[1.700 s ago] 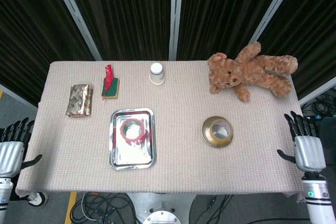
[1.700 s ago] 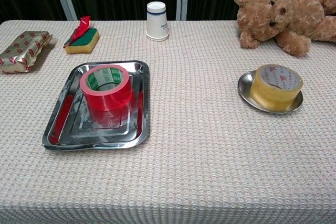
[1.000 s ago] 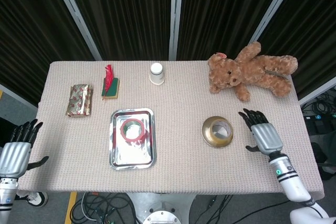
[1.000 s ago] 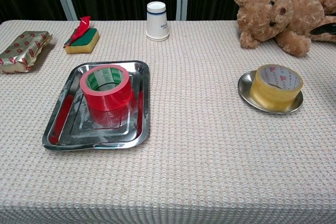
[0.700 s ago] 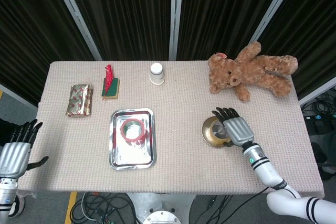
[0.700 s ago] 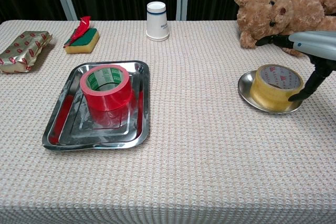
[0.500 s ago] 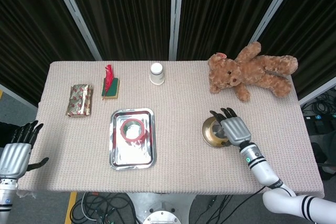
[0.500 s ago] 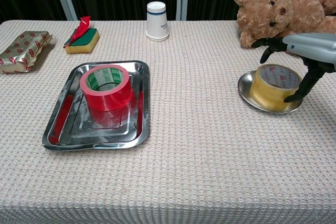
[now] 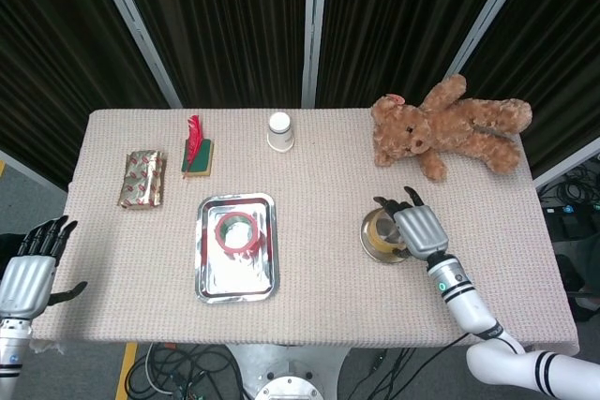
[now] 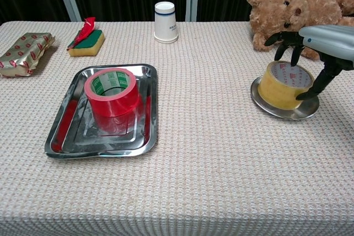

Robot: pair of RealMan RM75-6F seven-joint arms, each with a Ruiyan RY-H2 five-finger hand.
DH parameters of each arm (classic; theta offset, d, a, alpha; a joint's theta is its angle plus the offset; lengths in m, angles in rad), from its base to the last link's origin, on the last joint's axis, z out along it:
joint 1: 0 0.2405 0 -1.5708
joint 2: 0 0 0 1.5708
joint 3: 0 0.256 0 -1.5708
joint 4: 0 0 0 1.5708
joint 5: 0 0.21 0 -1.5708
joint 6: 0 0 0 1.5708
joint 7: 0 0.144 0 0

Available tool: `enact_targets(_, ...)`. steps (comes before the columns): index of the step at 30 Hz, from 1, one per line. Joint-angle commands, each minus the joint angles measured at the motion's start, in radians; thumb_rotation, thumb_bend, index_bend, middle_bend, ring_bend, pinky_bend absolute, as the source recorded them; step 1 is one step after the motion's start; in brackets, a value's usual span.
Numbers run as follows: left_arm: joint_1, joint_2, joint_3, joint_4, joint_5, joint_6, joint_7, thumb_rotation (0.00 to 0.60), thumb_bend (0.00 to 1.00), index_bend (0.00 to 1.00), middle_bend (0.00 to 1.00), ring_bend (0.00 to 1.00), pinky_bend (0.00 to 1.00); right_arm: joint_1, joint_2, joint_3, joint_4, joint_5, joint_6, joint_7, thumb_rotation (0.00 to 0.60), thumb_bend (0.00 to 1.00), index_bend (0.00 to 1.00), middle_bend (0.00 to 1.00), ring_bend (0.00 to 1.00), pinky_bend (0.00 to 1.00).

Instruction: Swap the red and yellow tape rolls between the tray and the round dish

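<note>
Chest view has the right robot hand (image 10: pixel 316 53) wrapped around the yellow tape (image 10: pixel 284 84), fingers over the far side and thumb on the near side, roll tilted up a bit in the round dish (image 10: pixel 281 111). Red tape (image 10: pixel 111 92) sits flat in the tray (image 10: pixel 60 136). Left robot hand (image 9: pixel 25 274) hangs off the surface (image 10: pixel 210 164) edge, fingers spread, holding nothing.

Tray (image 10: pixel 148 103): you've got it left of centre on the bench (image 10: pixel 210 169), one tape roll (image 10: pixel 112 91) in it.
Dish (image 10: pixel 276 110): to your right, the other roll (image 10: pixel 279 87) over it, right hand (image 10: pixel 326 45) around that.
Behind: parcel (image 10: pixel 25 52), sponge (image 10: pixel 87 41), cup (image 10: pixel 165 22), bear (image 10: pixel 298 9), left to right.
</note>
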Motion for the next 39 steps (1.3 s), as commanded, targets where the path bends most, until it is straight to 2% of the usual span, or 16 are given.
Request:
enact_targets(1, 0.001, -0.001, 0.001, 0.002, 0.001, 0.000, -0.005, 0.600, 0.11, 0.01, 0.00, 0.00, 0.09, 0.001, 0.009, 0.001, -0.015, -0.016, 0.011, 0.010, 0.600, 0.12, 0.15, 0.44, 0.35, 0.00)
enact_targets(7, 0.002, 0.000, 0.000, 0.004, 0.003, 0.004, -0.015, 0.600, 0.11, 0.02, 0.00, 0.00, 0.09, 0.012, 0.024, 0.008, -0.063, -0.048, 0.027, 0.004, 0.600, 0.12, 0.15, 0.44, 0.35, 0.00)
enact_targets(14, 0.005, -0.001, -0.002, 0.011, -0.003, 0.008, -0.022, 0.600, 0.11, 0.01, 0.00, 0.00, 0.09, 0.074, -0.003, 0.023, -0.129, -0.067, -0.011, -0.050, 0.600, 0.12, 0.15, 0.44, 0.35, 0.00)
enact_targets(26, 0.016, -0.002, 0.002, 0.036, -0.013, 0.007, -0.045, 0.600, 0.11, 0.02, 0.00, 0.00, 0.09, 0.191, -0.107, 0.013, -0.130, 0.018, -0.127, -0.180, 0.600, 0.11, 0.14, 0.43, 0.34, 0.00)
enact_targets(28, 0.016, -0.004, 0.001, 0.041, -0.012, 0.008, -0.048, 0.600, 0.11, 0.01, 0.00, 0.00, 0.09, 0.203, -0.114, 0.008, -0.128, 0.037, -0.141, -0.198, 0.600, 0.07, 0.08, 0.39, 0.30, 0.00)
enact_targets(29, 0.016, -0.005, 0.001, 0.043, -0.012, 0.008, -0.049, 0.600, 0.11, 0.01, 0.00, 0.00, 0.09, 0.211, -0.118, 0.005, -0.128, 0.050, -0.150, -0.204, 0.600, 0.05, 0.04, 0.33, 0.24, 0.00)
enact_targets(31, 0.016, -0.007, -0.001, 0.046, -0.015, 0.008, -0.051, 0.600, 0.11, 0.02, 0.00, 0.00, 0.09, 0.221, -0.118, -0.001, -0.129, 0.074, -0.165, -0.214, 0.600, 0.00, 0.00, 0.14, 0.08, 0.00)
enact_targets(33, 0.016, -0.008, -0.002, 0.049, -0.020, 0.002, -0.057, 0.600, 0.10, 0.02, 0.00, 0.00, 0.09, 0.228, -0.112, -0.006, -0.139, 0.097, -0.171, -0.222, 0.600, 0.00, 0.00, 0.01, 0.00, 0.00)
enact_targets(39, -0.005, -0.004, -0.008, 0.049, -0.019, -0.027, -0.069, 0.600, 0.11, 0.02, 0.00, 0.00, 0.09, 0.197, -0.055, -0.011, -0.199, 0.065, -0.095, -0.198, 0.600, 0.00, 0.00, 0.00, 0.00, 0.00)
